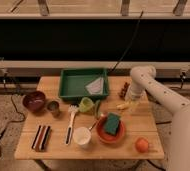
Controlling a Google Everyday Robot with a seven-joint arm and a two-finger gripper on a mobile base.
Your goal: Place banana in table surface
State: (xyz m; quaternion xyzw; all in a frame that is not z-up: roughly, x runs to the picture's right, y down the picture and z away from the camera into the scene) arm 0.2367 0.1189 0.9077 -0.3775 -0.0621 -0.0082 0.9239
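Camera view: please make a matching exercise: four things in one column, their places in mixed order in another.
1 banana
2 orange
3 sponge
4 gripper

A on the red plate
B between the green cup and the gripper
C near the front right corner of the table surface
D just right of the banana

Pairs: 1-B; 2-C; 3-A; 4-D

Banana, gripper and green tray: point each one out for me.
banana (121,106), camera view, on its pale-yellow middle.
gripper (130,103), camera view, at its tip, just right of the banana.
green tray (64,84), camera view, on its left wall.
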